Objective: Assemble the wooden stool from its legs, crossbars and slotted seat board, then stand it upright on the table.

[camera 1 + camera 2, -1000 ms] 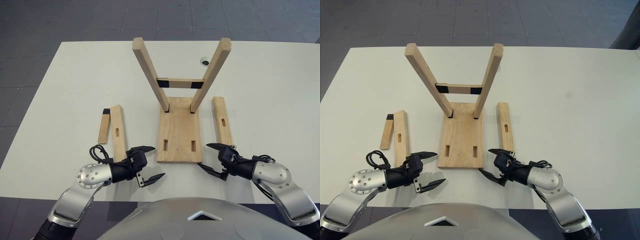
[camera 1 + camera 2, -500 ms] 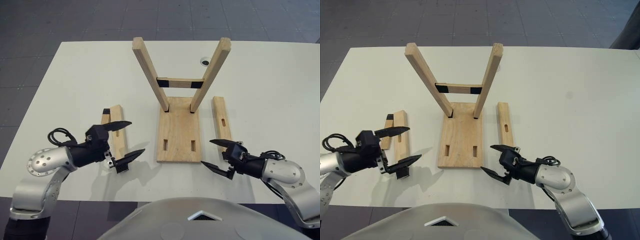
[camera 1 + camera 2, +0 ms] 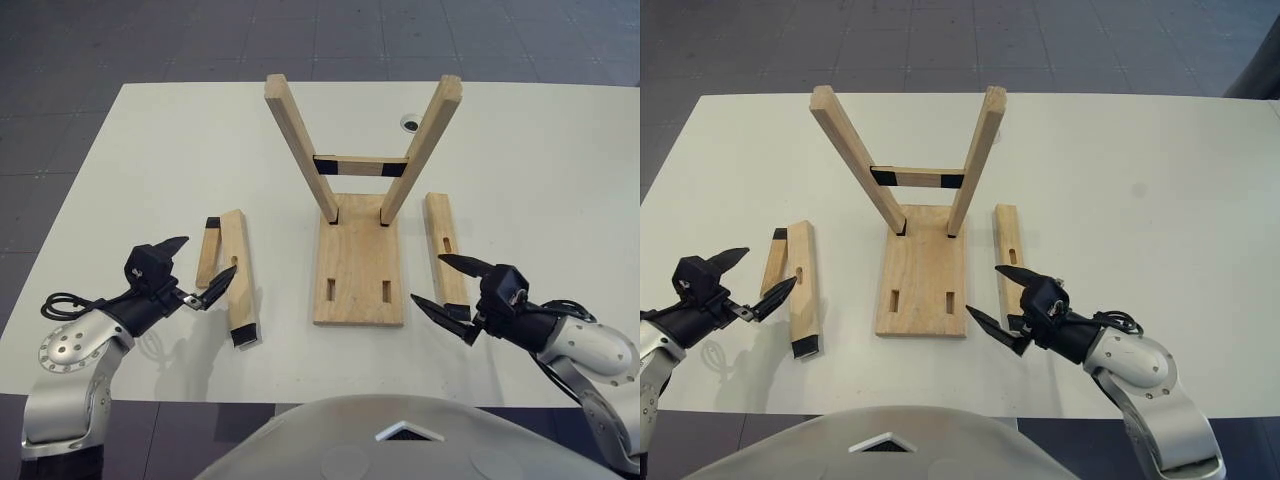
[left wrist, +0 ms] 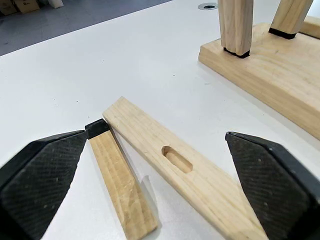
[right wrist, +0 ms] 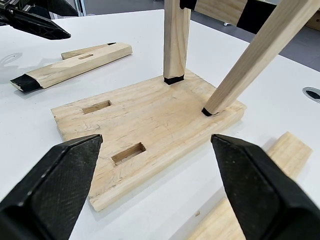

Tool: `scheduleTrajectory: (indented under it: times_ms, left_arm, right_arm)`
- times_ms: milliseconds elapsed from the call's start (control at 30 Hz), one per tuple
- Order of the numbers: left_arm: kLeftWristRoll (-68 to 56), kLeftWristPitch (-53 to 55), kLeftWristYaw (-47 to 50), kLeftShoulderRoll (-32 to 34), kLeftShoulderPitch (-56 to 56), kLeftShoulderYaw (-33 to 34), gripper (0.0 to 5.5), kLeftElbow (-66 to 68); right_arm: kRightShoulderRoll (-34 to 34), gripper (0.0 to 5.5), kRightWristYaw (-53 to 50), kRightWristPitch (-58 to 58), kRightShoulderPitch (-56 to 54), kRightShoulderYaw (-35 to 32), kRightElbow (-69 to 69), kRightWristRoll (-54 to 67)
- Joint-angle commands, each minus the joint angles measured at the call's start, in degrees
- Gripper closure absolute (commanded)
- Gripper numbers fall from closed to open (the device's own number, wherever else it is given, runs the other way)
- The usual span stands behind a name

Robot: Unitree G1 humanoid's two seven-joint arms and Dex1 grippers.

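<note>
Seat board (image 3: 358,270) lies flat on the surface (image 3: 540,180). Two standing legs (image 3: 303,150) sit in its far slots, joined by a crossbar (image 3: 360,166). Loose left leg (image 3: 236,280), short crossbar (image 3: 207,252) and loose right leg (image 3: 443,245) lie alongside. Left end effector (image 3: 211,254) and right end effector (image 3: 426,277) are both spread and empty.

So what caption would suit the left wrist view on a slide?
Open left gripper facing a loose slotted leg and crossbar, seat board beyond.

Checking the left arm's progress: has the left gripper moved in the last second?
Yes. The left gripper swung to the robot's left, from beside the seat board out to the loose leg.
</note>
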Motion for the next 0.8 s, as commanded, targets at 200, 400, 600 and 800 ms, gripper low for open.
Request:
scheduleTrajectory:
  times_ms: [200,400,600,800]
  left_arm:
    - [8.43,0.09,1.49,4.33,-1.71,0.5,0.42,6.18]
    - [9.83,1.2,0.6,2.76,0.11,-2.73,0.42,4.6]
    - [10.79,2.37,1.44,1.47,0.84,-6.04,0.42,4.3]
    - [15.24,-0.35,6.03,0.37,-2.78,-7.67,0.42,14.68]
  right_arm:
    - [0.21,1.49,-1.14,0.89,0.59,-1.46,-1.37,1.54]
    - [0.32,1.49,-1.71,1.34,0.4,-1.13,-1.91,1.69]
    - [0.45,1.49,-2.29,1.53,0.19,-0.87,-2.0,1.65]
    - [0.6,1.49,-3.0,1.5,0.2,-0.41,-2.28,1.92]
